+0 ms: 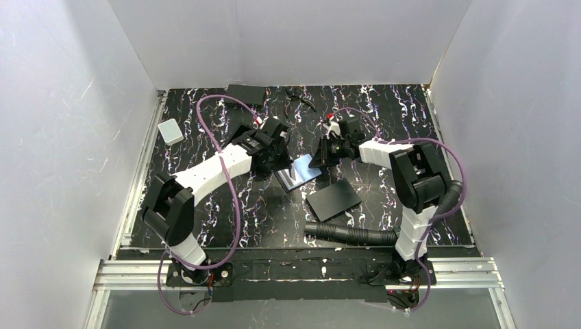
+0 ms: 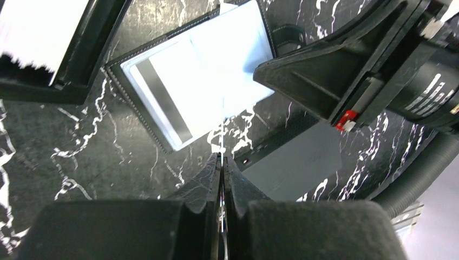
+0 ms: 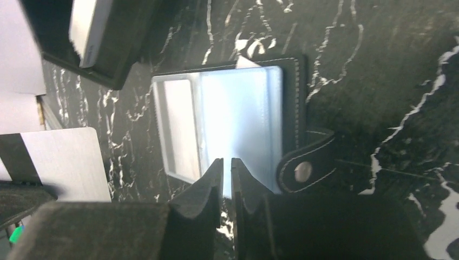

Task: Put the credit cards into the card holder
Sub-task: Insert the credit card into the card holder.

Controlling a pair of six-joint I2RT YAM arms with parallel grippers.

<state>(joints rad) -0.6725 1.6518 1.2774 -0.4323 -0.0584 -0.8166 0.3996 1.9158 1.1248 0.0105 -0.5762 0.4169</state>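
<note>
Clamping credit card (image 3: 65, 162) edge-on: left gripper (image 2: 222, 161) clenched | right gripper (image 3: 226, 165) just over card holder (image 3: 243, 114), narrow gap, grip unclear | holder face glare-washed, contents unreadable

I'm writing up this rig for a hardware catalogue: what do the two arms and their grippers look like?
Both the left arm and right arm have white links between black joints. A purple cable loops along each. The left gripper and right gripper have black tapered fingers; the right one's body shows a red tag and white lettering.
</note>
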